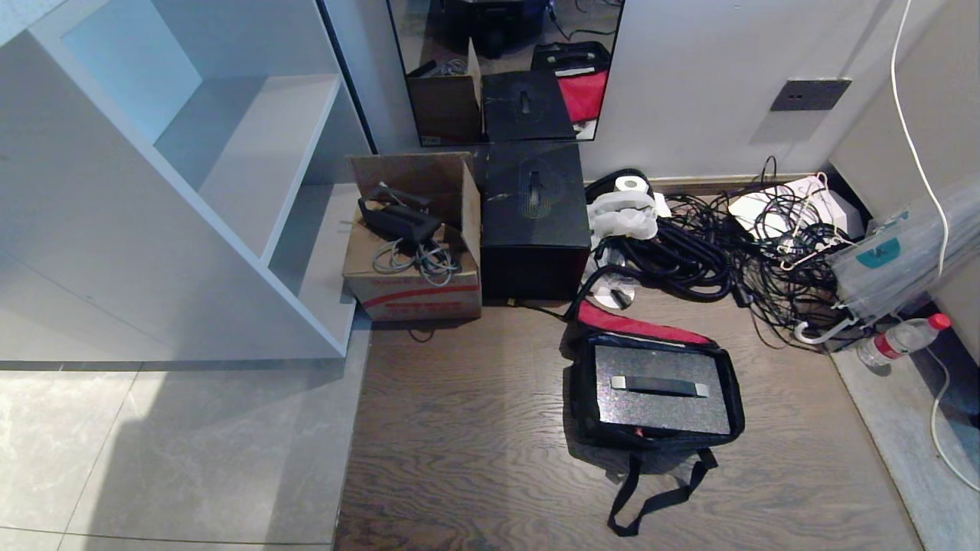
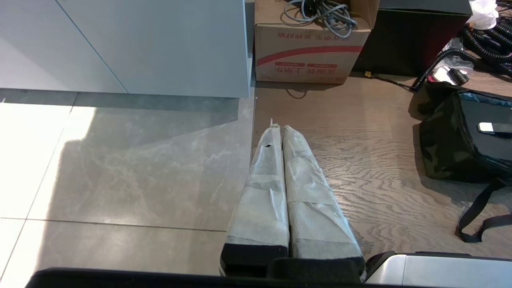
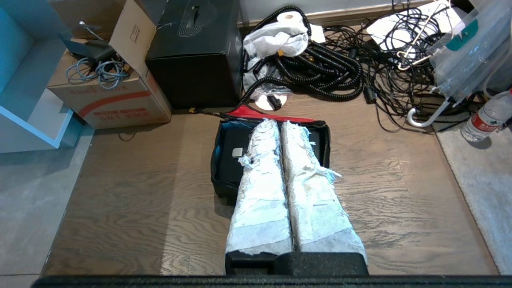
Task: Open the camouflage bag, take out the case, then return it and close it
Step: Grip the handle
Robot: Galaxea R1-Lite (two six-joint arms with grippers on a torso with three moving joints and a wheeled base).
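Wood floor under us, pale tile off to the left, wall and mirror ahead with a cable tangle [image 1: 712, 245] in the far right corner. On the wood, right of centre, sits the bag [image 1: 582, 398], lid flopped back toward the wall with its red lining showing, and the case [image 1: 662, 390] lies flat inside, handle up. Its long side runs across our view, parallel to the wall, the handle lying the same way. Our right gripper [image 3: 280, 124] hangs just short of that open bag, taped fingers pressed together, empty, pointing toward the wall and so crossing the handle's line. Our left gripper [image 2: 279, 128] sits where tile meets wood, fingers likewise together, the bag well off to its right. So we judge the right arm nearer by far: it needs to spread its fingers and reach forward and down to the handle.
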